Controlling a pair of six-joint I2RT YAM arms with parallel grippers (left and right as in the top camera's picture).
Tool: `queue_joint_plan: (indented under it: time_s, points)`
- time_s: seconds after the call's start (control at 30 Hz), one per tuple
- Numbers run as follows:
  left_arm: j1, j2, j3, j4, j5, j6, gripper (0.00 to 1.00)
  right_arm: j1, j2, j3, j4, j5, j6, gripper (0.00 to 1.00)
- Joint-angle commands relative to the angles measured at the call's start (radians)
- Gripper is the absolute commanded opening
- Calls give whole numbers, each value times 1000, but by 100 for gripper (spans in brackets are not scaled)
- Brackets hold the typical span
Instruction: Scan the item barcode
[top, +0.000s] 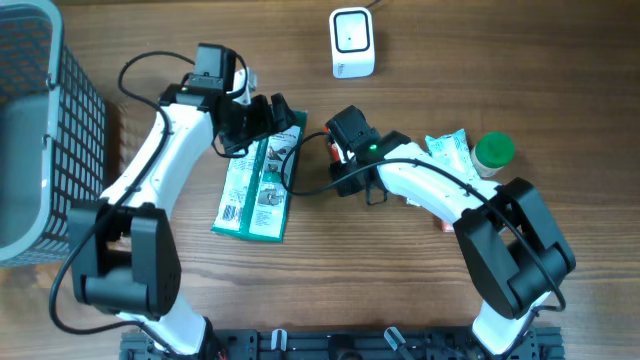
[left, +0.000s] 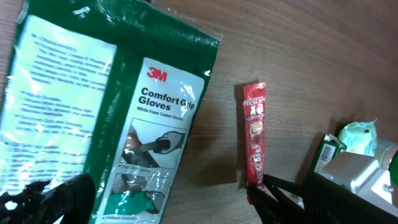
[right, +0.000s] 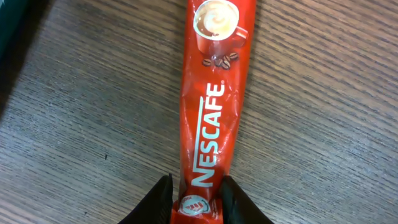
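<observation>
Basket (top: 78, 120) mesh is standing well to the left of the glove packet (top: 262, 180), which is lying flat on the desk (top: 340, 280) and serving as the marker for everything else here. The left end effector (top: 265, 115) is hanging over the packet's top end, its jaws standing wide apart and holding nothing. Just right of the glove packet, apart from its edge, the Nescafé stick (right: 211, 106) is lying flat on the wood with its printed front facing up. No barcode is showing on that face. Its long axis is running roughly alongside the packet's long side. The right end effector (right: 198, 198) is sitting at one end of the stick, and its fingers (right: 163, 194) are pressing against both long edges, so it appears to be pinching the stick across its narrow width. From that end effector the stick is stretching straight ahead, which is making the right arm the nearer and better-placed one. The left arm is moving over the packet. The scanner (top: 352, 42) is standing up and to the right of the glove packet, well apart from the stick. The coming move is therefore probably calling for a lift and a turn, to bring the hidden side round to the scanner. Farther right of the packet, a pale sachet (top: 448, 152) and a green-capped bottle (top: 494, 150) are lying together.
</observation>
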Motion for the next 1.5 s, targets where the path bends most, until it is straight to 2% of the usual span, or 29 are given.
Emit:
queue_joint_plan:
  time_s: [0.0,0.07,0.13,0.23,0.33,0.37,0.4,0.43,0.5,0.63,0.73,0.87,0.93,1.1,1.2,1.23,1.3,1.4,1.47]
  points:
    - [-17,19,-7,5,8,-22,100,-2,23,-24,25,-14,-13,26]
    - [-19,19,-7,7,8,-22,100,-2,23,-33,37,-14,-12,20]
    - [-20,19,-7,7,8,-37,100,-2,23,-34,36,-14,-13,21]
    - [-20,19,-7,7,8,-37,100,-2,24,-43,44,-13,-13,28]
    - [-26,19,-7,7,8,-41,100,-2,24,-60,63,-13,-13,26]
    - [-29,19,-7,7,8,-41,100,-2,24,-60,65,-14,-13,21]
    - [-32,19,-7,7,8,-41,100,-2,24,-60,70,-18,-13,11]
    - [-35,19,-7,7,8,-42,100,-1,24,-59,72,-18,-13,4]
    - [-46,19,-7,12,9,-45,100,-2,20,-43,65,-40,-19,4]
    - [-53,19,-7,15,45,-59,100,-19,-62,-13,45,-261,-34,4]
    - [-53,19,-7,23,111,-63,93,-47,-132,-13,58,-443,-49,4]
    - [-53,19,-7,23,121,-63,92,-105,-175,-13,98,-654,-45,5]
    - [-54,19,-7,23,125,-63,91,-126,-174,-14,116,-724,-43,4]
    - [-67,19,-7,37,133,-63,92,-130,-174,-14,125,-732,-43,4]
    - [-86,19,-7,66,168,-63,86,-130,-174,-14,125,-735,-43,4]
    - [-95,19,-7,85,188,-63,74,-130,-174,-14,125,-735,-43,4]
    - [-101,19,-7,102,188,-63,62,-130,-174,-14,125,-734,-43,4]
    - [-101,19,-7,109,188,-64,48,-130,-174,-14,125,-733,-45,4]
    - [-101,19,-7,109,188,-63,45,-130,-174,-14,125,-723,-44,4]
